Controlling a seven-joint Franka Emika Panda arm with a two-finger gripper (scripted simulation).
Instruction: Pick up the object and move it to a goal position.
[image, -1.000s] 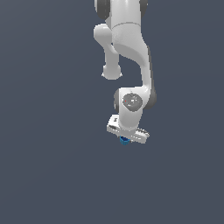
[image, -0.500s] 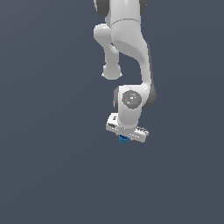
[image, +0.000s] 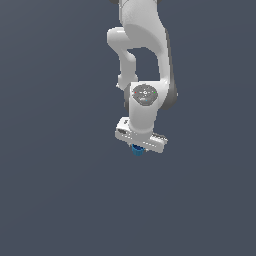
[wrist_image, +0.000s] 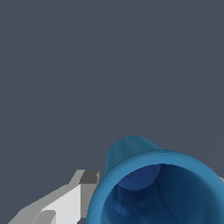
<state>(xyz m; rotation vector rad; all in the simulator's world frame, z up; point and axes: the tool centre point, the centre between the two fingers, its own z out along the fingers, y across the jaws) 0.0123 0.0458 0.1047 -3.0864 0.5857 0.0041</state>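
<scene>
The object is a small bright-blue cup (image: 137, 150) with a darker hollow top. It sticks out just under my white gripper (image: 138, 148) in the exterior view, mostly hidden by the hand. In the wrist view the cup (wrist_image: 131, 153) fills the near corner. One grey-white finger (wrist_image: 70, 201) presses against its side, and the other finger only shows as a sliver at the frame edge. The gripper is shut on the cup. No goal marker shows in either view.
The white arm (image: 142, 45) reaches down from the top of the exterior view. A plain dark grey surface (image: 50, 190) fills the background of both views. Nothing else shows.
The gripper with the blue cup has moved up and slightly toward the exterior view's left. The grip on the cup is unchanged.
</scene>
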